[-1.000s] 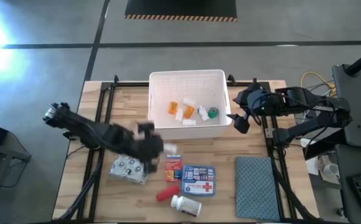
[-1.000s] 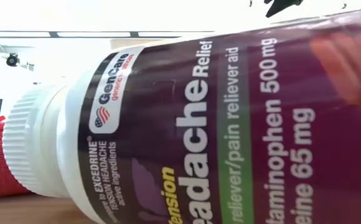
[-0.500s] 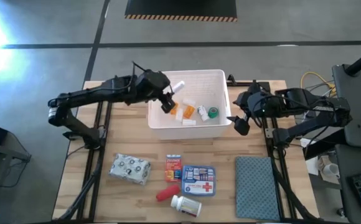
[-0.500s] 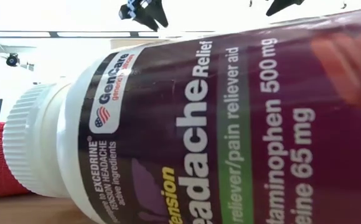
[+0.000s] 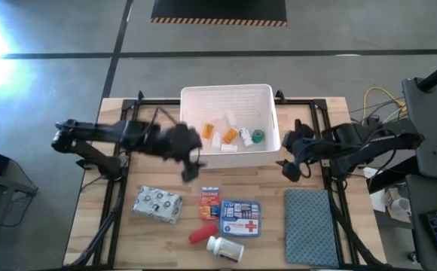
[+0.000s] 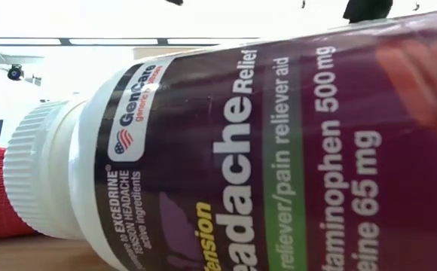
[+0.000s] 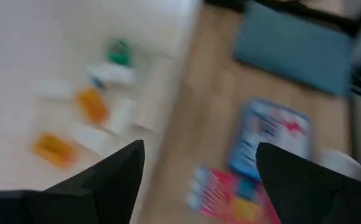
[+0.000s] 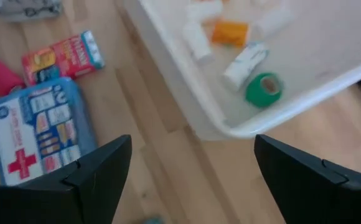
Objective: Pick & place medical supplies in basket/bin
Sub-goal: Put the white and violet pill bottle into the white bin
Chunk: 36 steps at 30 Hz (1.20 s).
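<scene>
1. Left gripper sits at about 9 o'clock from table centre, just off the front-left corner of the bin. In its wrist view the fingers are spread wide with nothing between them, so it's empty

2. Grey patterned pack lies at roughly 8 o'clock, well apart from the bin, not collected yet

3. Bin is at 12 o'clock and already has two orange vials, some white bottles and the green tape roll inside. I'd call it about half done

4. Still out at 6 o'clock: red-blue box, long axis running 12 to 6; blue red-cross pouch just beside it; red tube; and a white pill bottle on its side, cap pointing toward 9

5. Right gripper is moving lower at 3 o'clock beside the bin's right wall, jaws wide apart, holding nothing
</scene>
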Available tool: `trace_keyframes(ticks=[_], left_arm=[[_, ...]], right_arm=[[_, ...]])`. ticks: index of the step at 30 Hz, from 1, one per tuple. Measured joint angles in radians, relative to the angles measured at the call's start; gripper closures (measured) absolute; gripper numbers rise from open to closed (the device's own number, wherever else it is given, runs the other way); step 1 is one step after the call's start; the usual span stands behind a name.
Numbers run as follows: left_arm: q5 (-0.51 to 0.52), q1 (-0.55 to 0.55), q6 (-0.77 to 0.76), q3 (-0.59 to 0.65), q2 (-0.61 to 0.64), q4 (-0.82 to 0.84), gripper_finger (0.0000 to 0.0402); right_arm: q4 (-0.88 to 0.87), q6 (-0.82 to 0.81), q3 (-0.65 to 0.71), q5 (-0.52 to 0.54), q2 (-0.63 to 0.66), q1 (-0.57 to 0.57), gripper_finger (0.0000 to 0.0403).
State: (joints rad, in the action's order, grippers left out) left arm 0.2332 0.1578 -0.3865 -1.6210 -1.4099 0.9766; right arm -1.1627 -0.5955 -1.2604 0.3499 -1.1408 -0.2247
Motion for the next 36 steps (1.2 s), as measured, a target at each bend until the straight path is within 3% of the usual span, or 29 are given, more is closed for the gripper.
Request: trace_keyframes(ticks=[3,7,12,15,20,23,26,28,33,36], left_arm=[[-0.004,0.106,-0.15,0.019,-0.006,0.03,0.012],[-0.004,0.195,-0.488,0.1,-0.005,0.06,0.0121],[-0.013,0.294,-0.806,0.239,-0.004,0.003,0.0121],[-0.035,0.348,-0.896,0.333,-0.009,-0.178,0.0121],[-0.005,0.426,-0.995,0.481,-0.014,-0.607,0.0121],[0.05,0.467,-1.051,0.52,-0.046,-0.706,0.0121],[0.057,0.506,-1.048,0.508,-0.11,-0.699,0.0121],[0.057,0.53,-0.966,0.475,-0.173,-0.697,0.0121],[0.036,0.556,-0.518,0.302,-0.348,-0.647,0.0121],[0.021,0.551,-0.344,0.158,-0.446,-0.416,0.0121]], right_arm=[[0.047,-0.018,0.046,-0.049,0.0,-0.001,0.0075],[0.144,-0.044,0.098,-0.123,0.001,-0.001,0.0075],[0.285,-0.101,0.183,-0.332,-0.005,-0.001,0.0075],[0.302,-0.13,0.251,-0.432,-0.008,-0.004,0.0075],[0.351,-0.173,0.357,-0.513,-0.008,-0.034,0.0075],[0.422,-0.185,0.405,-0.517,-0.008,-0.074,0.0075],[0.518,-0.219,0.444,-0.517,-0.008,-0.11,0.0075],[0.568,-0.254,0.467,-0.516,-0.006,-0.134,0.0075],[0.607,-0.31,0.483,-0.483,-0.007,-0.183,0.0075],[0.607,-0.35,0.483,-0.445,-0.007,-0.19,0.0075]])
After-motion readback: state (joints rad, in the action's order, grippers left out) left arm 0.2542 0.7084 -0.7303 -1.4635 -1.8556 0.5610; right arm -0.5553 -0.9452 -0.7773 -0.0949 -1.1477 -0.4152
